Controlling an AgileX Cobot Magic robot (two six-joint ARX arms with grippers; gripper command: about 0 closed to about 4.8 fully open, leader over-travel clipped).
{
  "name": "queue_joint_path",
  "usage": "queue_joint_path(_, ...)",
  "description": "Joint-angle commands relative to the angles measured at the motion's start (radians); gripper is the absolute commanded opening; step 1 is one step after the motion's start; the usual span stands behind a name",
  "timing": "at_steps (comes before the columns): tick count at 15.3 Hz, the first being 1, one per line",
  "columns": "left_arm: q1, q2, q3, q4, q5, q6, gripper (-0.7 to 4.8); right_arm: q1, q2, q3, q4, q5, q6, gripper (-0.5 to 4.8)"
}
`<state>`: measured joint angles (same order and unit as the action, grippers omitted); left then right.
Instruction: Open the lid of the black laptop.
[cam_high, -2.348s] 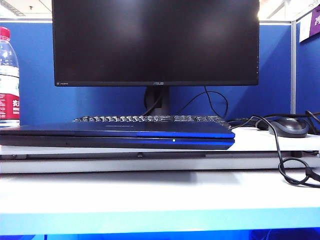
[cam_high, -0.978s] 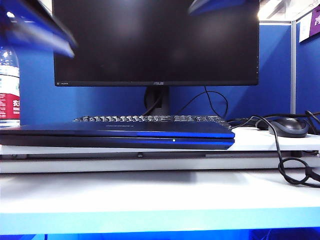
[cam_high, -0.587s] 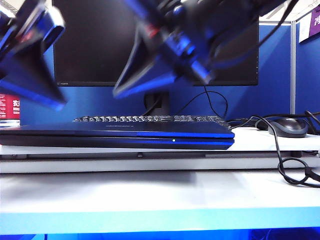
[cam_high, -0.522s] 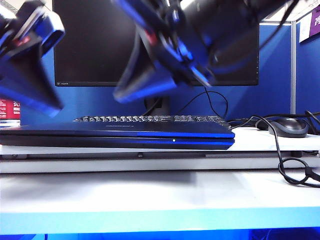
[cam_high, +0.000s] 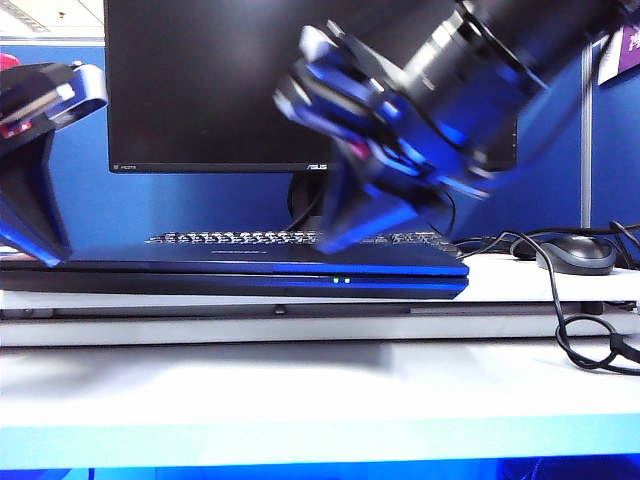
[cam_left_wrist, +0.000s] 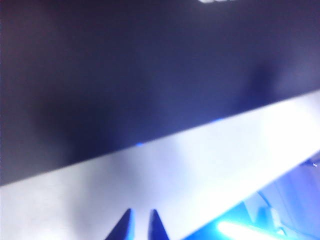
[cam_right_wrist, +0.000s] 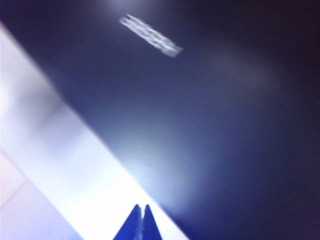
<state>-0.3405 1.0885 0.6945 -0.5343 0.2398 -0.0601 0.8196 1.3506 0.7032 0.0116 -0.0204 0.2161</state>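
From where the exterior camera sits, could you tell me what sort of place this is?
Most likely an office cubicle desk: a blue partition wall behind, a black ASUS monitor with keyboard and mouse, and the closed black laptop.

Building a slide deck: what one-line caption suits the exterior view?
Left tool and right tool hang above the closed lid of the slim black laptop, before a black monitor.

The big black flat monitor behind carries a small pale logo at the middle of its bottom bezel and tiny lettering near its lower left corner, too small to read. A purple sign at far right shows white characters I cannot make out.
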Motion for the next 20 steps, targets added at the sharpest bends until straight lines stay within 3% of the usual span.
queue_joint_path(1,0.001,0.017,0.004,0.034,-0.014,0.005,0.53,0.002,-0.003,0.005,-0.019,0.000,0.001,-0.06)
queue_joint_path(9,0.001,0.109,0.004,0.105,0.055,0.023,0.53,0.003,-0.003,0.005,-0.045,0.003,0.018,-0.06)
queue_joint_path(20,0.001,0.110,0.004,0.133,0.043,0.001,0.53,-0.037,0.059,0.005,0.003,0.029,0.018,-0.06)
